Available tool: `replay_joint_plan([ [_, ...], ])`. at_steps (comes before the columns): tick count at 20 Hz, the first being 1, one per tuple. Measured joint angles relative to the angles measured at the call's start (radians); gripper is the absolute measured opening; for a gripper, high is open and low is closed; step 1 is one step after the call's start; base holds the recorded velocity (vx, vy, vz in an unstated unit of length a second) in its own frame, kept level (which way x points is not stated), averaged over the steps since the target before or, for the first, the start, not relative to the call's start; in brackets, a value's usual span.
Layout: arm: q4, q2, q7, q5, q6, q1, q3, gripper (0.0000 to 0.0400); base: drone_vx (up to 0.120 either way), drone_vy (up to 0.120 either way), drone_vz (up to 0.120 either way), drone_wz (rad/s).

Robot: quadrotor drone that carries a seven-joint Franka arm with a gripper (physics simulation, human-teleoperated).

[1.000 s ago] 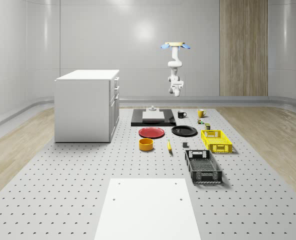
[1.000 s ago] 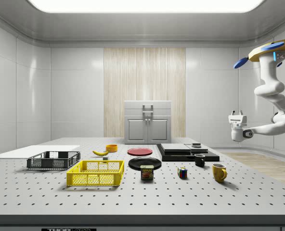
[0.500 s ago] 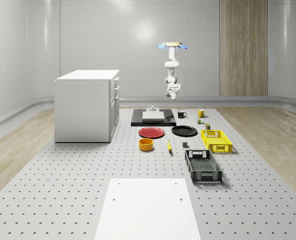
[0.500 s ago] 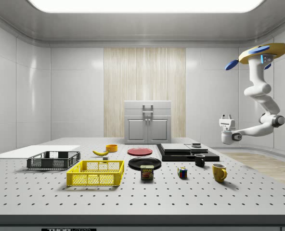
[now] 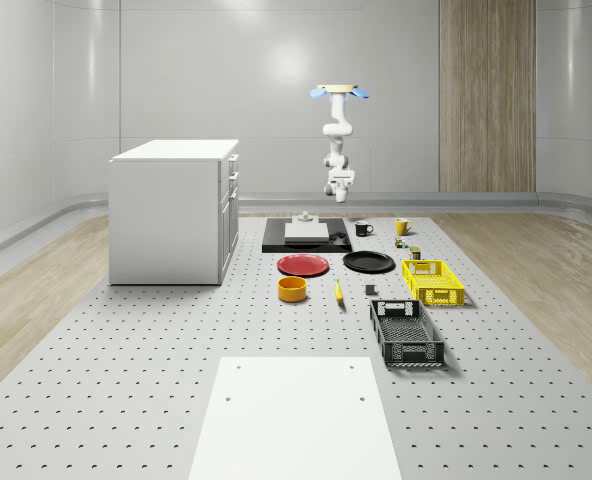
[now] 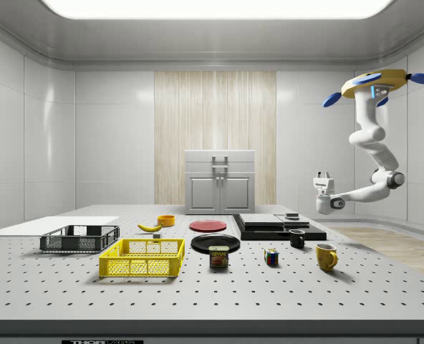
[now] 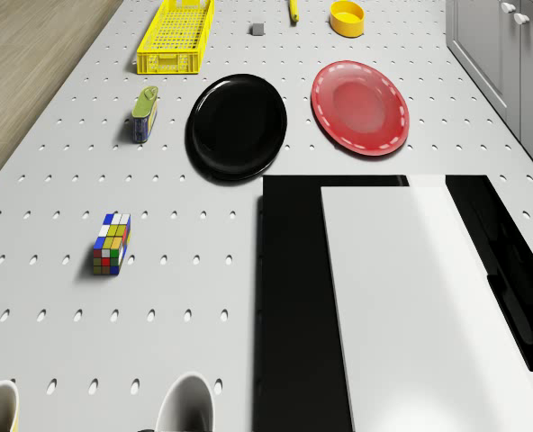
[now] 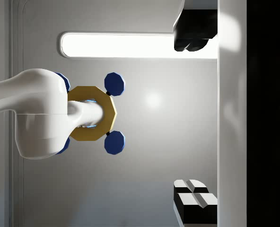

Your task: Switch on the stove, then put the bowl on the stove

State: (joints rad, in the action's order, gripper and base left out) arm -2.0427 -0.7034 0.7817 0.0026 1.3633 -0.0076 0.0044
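- Orange-yellow, the bowl (image 5: 292, 289) sat on the perforated worktop (image 5: 126, 330) in front of the red plate (image 5: 304, 265), well apart from the robot. It was ungrasped, which fits a task that puts the switch first.
- The stove (image 5: 306, 238), a black base with a pale slab on top, lay at the worktop's far end in the whole-scene view, behind the red plate and beside the white cabinet (image 5: 176, 210).
- A small raised block (image 6: 292, 215) stood on the stove's far part. I took it for the switch, though the pictures did not settle that.
- The drone (image 6: 375, 84) hovered in the air off the worktop's far end, beyond the stove, resting on nothing. From there its body camera looked down across the stove and plates towards the bowl.
- The arm hung below it and bent towards the stove, carrying the pincer (image 6: 321, 174) above stove height and just off the stove's outer edge.
- The pincer pointed upward, so the wrist view looked at the ceiling light and the drone's underside rather than at the stove.
- Its fingers (image 8: 192, 30) stood wide apart with nothing between them — an empty hand, as a press on a switch would need.
- By my judgement the task had hardly begun: the stove was not yet switched on, and the wrist would have to turn down towards the switch before any contact.
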Motion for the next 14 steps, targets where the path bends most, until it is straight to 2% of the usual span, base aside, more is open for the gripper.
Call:
replay_joint_plan([
  [5,-0.001,-0.002,0.000,0.000,0.003,-0.001,0.001,0.0400,0.104,-0.120,0.000,0.000],
  [14,-0.005,-0.007,0.000,-0.002,0.010,-0.002,0.003,0.0400,0.000,-0.120,0.000,0.000],
])
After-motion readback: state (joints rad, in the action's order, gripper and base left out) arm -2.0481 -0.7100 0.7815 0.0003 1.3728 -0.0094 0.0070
